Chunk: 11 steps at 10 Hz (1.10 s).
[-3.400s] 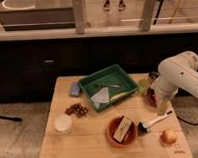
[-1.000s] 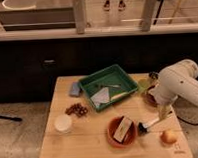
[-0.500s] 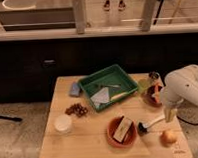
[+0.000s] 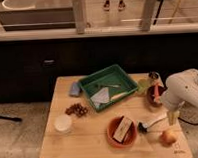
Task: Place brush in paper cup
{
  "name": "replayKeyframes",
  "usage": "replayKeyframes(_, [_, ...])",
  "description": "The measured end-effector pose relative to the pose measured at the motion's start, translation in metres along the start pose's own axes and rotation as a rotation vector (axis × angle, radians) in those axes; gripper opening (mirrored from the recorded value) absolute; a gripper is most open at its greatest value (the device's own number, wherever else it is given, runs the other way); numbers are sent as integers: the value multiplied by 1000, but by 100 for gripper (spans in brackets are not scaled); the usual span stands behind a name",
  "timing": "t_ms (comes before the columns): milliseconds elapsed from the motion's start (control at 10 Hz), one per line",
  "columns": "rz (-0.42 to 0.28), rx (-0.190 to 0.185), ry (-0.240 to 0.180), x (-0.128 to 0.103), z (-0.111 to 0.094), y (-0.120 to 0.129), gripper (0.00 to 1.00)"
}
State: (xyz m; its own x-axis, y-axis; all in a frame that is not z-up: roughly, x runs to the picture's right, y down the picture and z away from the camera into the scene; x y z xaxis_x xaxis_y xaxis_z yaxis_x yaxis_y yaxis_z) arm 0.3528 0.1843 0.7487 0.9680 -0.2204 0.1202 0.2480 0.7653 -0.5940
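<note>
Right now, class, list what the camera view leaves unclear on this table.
All in the camera view.
Right bowl: partly hidden by the arm.
Arm: cut off by the right edge.
Cup: cannot tell if empty.

The brush [image 4: 151, 123], white-handled and dark-headed, is lying flat with its handle end well below the gripper [image 4: 173, 118]. The white paper cup [image 4: 63, 123] is standing upright, well apart from it.
</note>
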Motion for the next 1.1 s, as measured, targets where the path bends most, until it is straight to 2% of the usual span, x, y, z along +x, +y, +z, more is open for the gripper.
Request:
replayKeyframes(400, [-9,15,63,4,26,-7,84])
replayKeyframes(700, [21,57,94,5,41,-12,84])
replayKeyframes(1100, [32,105,87,2,52,-18,84])
